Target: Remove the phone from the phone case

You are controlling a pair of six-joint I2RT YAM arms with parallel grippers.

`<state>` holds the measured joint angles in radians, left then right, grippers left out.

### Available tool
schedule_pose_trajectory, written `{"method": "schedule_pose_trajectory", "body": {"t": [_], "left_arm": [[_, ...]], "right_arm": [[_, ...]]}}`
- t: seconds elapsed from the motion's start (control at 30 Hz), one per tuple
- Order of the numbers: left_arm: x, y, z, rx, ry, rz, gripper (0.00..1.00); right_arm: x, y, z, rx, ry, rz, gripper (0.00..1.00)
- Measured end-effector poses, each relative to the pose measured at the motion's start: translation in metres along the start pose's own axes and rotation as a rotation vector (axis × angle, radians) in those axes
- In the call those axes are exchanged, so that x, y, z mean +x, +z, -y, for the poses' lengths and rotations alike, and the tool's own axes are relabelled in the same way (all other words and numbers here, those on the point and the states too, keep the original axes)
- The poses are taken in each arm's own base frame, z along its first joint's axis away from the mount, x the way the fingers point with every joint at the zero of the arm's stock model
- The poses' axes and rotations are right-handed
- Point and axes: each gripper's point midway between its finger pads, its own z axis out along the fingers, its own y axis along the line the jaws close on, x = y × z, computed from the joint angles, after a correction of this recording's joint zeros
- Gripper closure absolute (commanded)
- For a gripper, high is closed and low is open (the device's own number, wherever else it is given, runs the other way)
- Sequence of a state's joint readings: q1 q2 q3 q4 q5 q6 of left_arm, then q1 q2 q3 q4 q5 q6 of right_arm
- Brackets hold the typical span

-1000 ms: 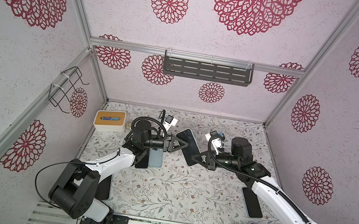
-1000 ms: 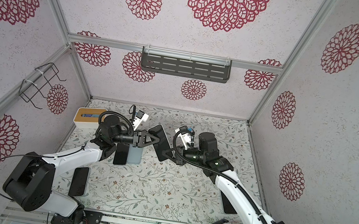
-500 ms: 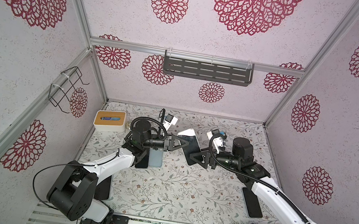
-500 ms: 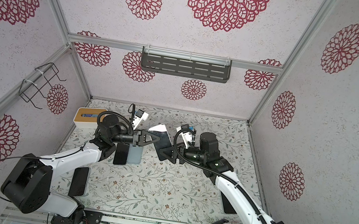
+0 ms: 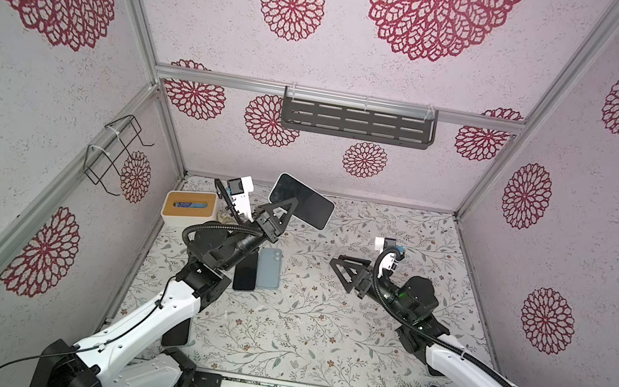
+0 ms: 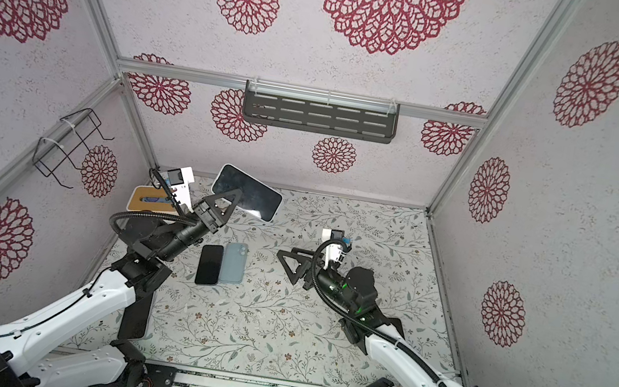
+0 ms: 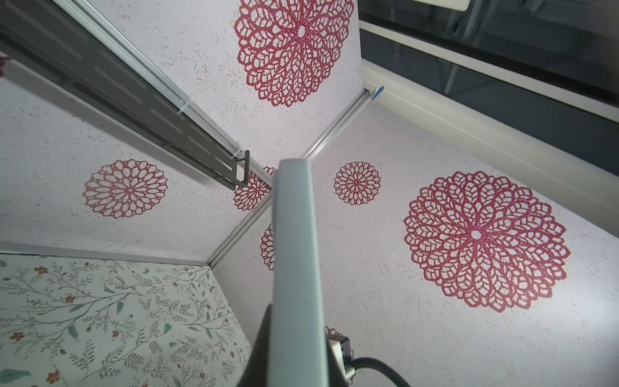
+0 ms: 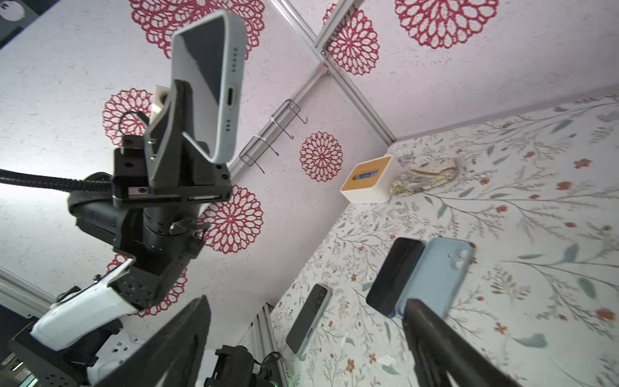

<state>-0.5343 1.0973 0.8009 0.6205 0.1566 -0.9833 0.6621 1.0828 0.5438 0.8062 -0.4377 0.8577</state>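
The phone (image 5: 302, 201) (image 6: 248, 192), dark screen framed by a pale grey phone case (image 8: 231, 100), is held high above the back of the table. My left gripper (image 5: 283, 210) (image 6: 226, 200) (image 8: 182, 114) is shut on its lower edge. The left wrist view shows only the case's pale edge (image 7: 294, 251) rising between the jaws. My right gripper (image 5: 341, 269) (image 6: 288, 262) (image 8: 308, 301) stands open and empty to the right, well apart from the phone.
A black phone (image 5: 246, 273) and a light blue one lying back up (image 5: 269, 268) rest side by side on the floral table. A white box with a wooden top (image 5: 190, 205) stands back left. Another phone (image 8: 308, 318) lies near the left arm's base.
The right gripper opened, let go of the cased phone and stayed about where it was. The left gripper closed on the phone and carried it up and toward the back wall.
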Motion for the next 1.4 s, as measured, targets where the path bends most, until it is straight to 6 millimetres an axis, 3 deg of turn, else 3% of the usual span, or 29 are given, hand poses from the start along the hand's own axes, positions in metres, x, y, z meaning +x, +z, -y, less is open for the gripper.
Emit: {"method": "schedule_pose_trajectory", "body": {"t": [0.27,0.4,0.67,0.87,1.07,1.4], "left_arm": [[0.01,0.007,0.008,0.019,-0.078,0.024,1.0],[0.005,0.006,0.012,0.052,-0.123,0.063,1.0],[0.016,0.006,0.004,0.046,-0.178,0.056,1.0],[0.014,0.006,0.009,0.068,-0.195,0.067,1.0],[0.013,0.006,0.013,0.08,-0.198,0.07,1.0],[0.019,0.006,0.008,0.08,-0.213,0.065,1.0]], "right_arm": [[-0.033,0.014,-0.03,-0.106,-0.04,0.125,0.16],[-0.037,0.019,-0.03,-0.126,-0.022,0.147,0.29],[-0.047,0.026,-0.035,-0.171,-0.002,0.179,0.38],[-0.057,0.027,-0.045,-0.218,0.006,0.207,0.51],[-0.057,0.029,-0.039,-0.223,0.034,0.208,0.64],[-0.061,0.027,-0.043,-0.245,0.041,0.22,0.71]]}}
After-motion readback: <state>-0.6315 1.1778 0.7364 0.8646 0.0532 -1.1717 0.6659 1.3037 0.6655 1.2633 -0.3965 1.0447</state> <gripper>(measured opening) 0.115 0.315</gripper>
